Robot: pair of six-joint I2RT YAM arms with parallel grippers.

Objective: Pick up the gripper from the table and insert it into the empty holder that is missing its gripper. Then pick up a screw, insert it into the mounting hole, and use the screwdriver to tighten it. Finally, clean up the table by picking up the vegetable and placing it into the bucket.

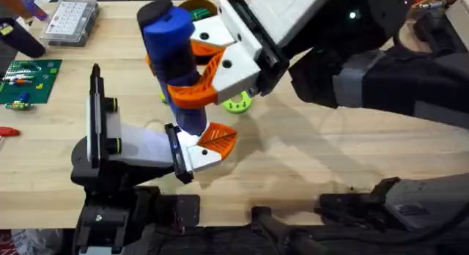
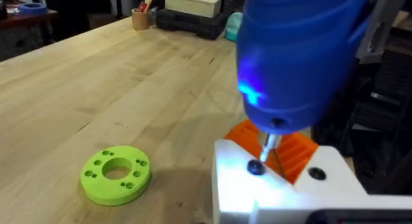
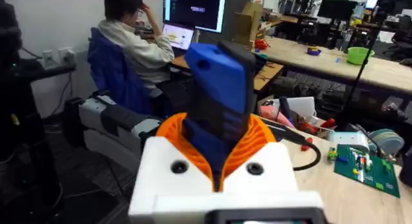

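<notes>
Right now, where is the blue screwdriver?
Overhead, the screwdriver stands upright left of centre, clamped in the right pincer, tip on the holder.

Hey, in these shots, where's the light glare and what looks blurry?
Left wrist view: the screwdriver looms large and soft, a bright blue lamp glowing on its underside; the white block of the gripper is washed out by glare. Overhead view: the right gripper is close and blurred. Right wrist view: the room behind is soft.
</notes>
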